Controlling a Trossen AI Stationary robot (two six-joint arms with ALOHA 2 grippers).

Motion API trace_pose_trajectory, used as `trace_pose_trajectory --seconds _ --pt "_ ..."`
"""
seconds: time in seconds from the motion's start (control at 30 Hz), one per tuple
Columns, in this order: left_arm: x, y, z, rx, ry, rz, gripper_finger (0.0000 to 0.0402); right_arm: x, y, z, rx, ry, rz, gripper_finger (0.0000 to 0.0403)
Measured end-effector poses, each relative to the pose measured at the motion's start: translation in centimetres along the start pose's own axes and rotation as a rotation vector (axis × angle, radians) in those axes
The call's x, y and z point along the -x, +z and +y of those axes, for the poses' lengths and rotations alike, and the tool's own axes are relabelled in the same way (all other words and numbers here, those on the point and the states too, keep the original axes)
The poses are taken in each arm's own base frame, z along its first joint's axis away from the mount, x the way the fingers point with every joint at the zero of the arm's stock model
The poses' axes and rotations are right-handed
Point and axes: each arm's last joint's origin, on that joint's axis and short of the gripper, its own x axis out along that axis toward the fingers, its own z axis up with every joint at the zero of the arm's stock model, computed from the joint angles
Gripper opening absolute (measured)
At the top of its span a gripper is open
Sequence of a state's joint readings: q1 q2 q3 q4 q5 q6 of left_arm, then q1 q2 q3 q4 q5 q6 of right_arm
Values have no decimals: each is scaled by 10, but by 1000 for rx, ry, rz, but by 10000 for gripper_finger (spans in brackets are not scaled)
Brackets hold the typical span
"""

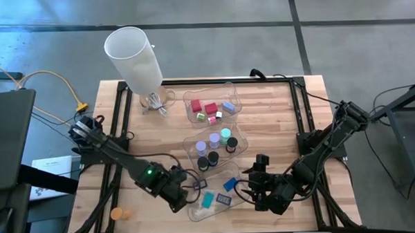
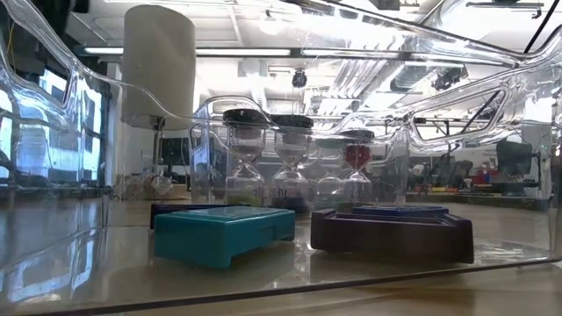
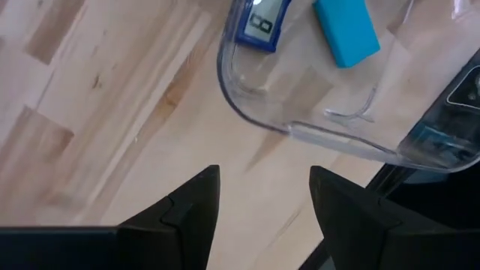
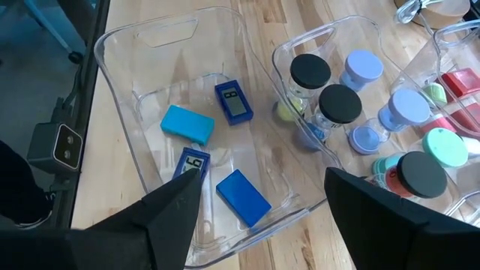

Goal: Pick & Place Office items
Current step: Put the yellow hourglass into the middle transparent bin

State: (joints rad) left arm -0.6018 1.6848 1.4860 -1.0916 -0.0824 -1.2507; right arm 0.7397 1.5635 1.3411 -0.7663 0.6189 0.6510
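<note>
I see the near clear tray (image 4: 120, 90) holding the flat pieces: teal rectangle (image 4: 187, 124), blue rectangle (image 4: 243, 196), two dark rectangles (image 4: 233, 101). Right gripper (image 1: 255, 187) hovers beside that tray, fingers apart, empty; the pieces lie ahead between them. Left gripper (image 3: 262, 202) sits over bare wood just outside the tray, fingers apart, empty.
</note>
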Motion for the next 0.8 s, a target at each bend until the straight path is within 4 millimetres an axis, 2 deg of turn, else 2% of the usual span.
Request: trace_pose_trajectory --seconds 0.23,0.47,0.8 --pt "-1 19 5 -1 -5 -16 200 0 0 0 0 -1 -1 274" --pt "-2 30 8 -13 -81 108 200 0 0 0 0 -1 -1 274" --pt "-1 29 -5 -72 -153 -12 200 0 0 0 0 -2 -1 274"
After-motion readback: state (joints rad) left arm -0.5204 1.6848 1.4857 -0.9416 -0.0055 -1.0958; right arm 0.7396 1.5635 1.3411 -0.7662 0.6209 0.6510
